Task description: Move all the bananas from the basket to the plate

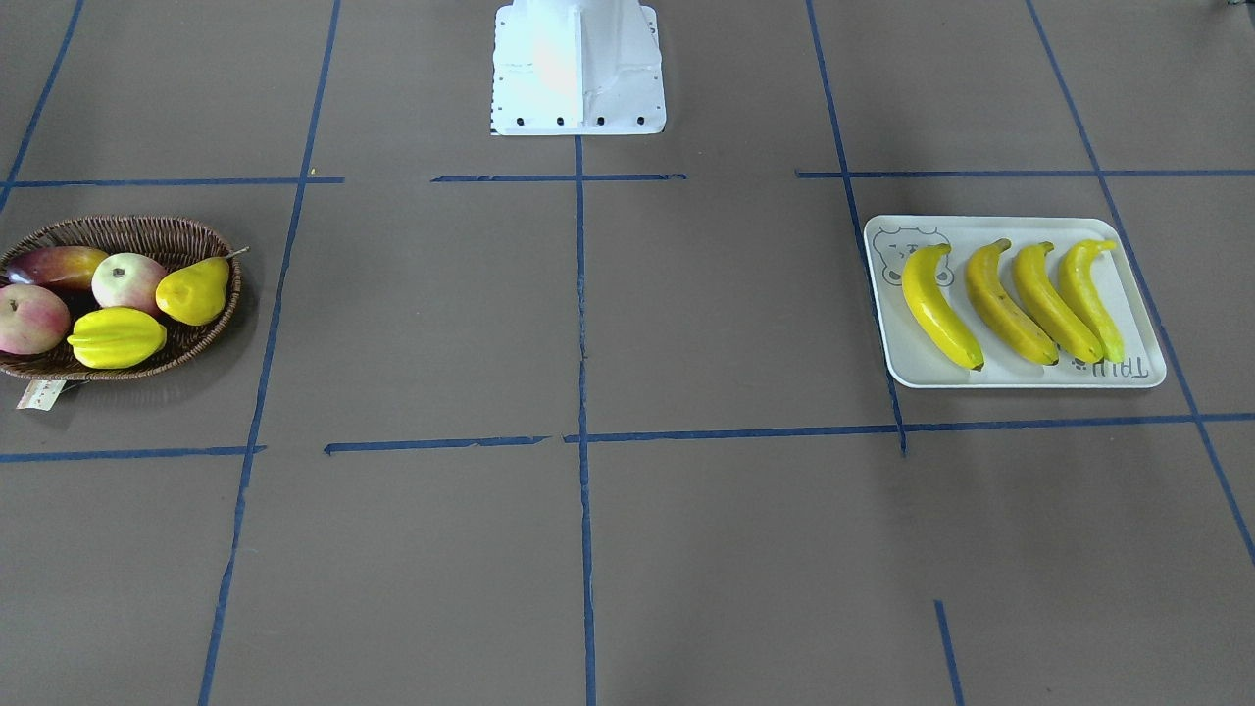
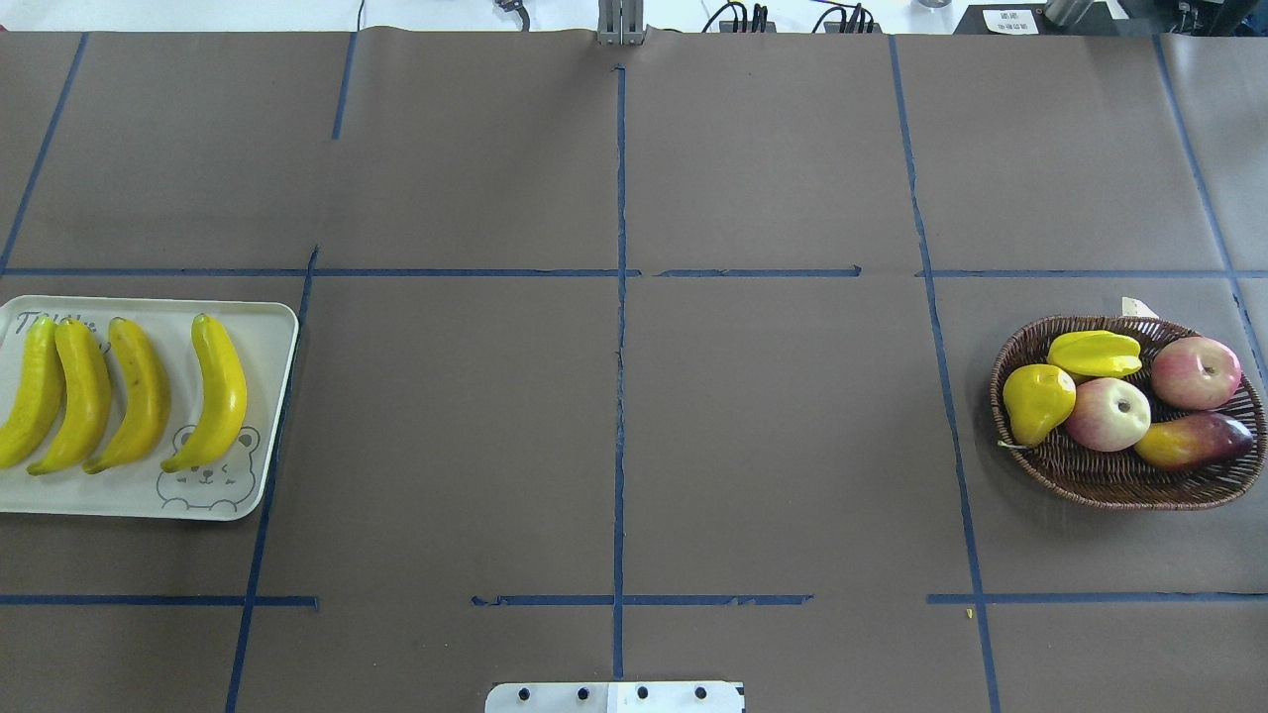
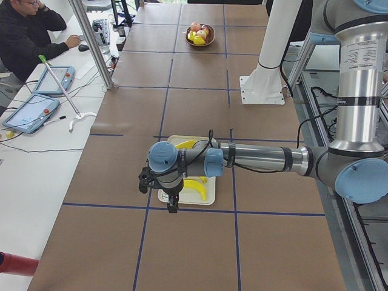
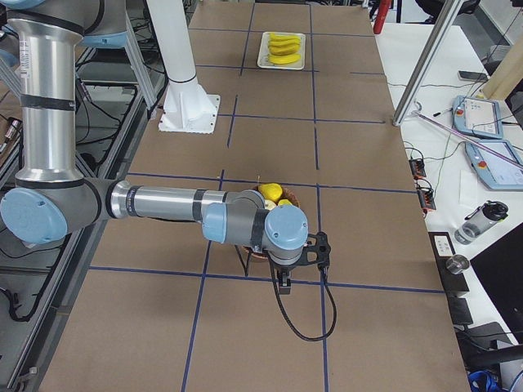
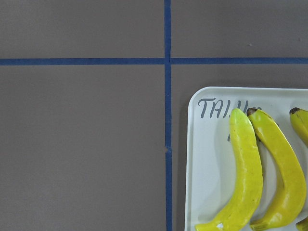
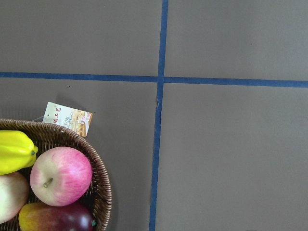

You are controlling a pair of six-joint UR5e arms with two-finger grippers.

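Four bananas [image 2: 220, 391] lined up on the plate [image 2: 272, 337] below the left gripper [image 3: 173, 205], basket [image 2: 1109, 487] below the right gripper [image 4: 283, 283]; can't tell either's opening.

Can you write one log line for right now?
bananas: all four on plate | basket: no bananas inside | task: looks done

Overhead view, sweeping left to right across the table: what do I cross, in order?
plate carrying four bananas → centre blue tape line → basket, with the pear first inside it; the other fruit overlap too much to rank.
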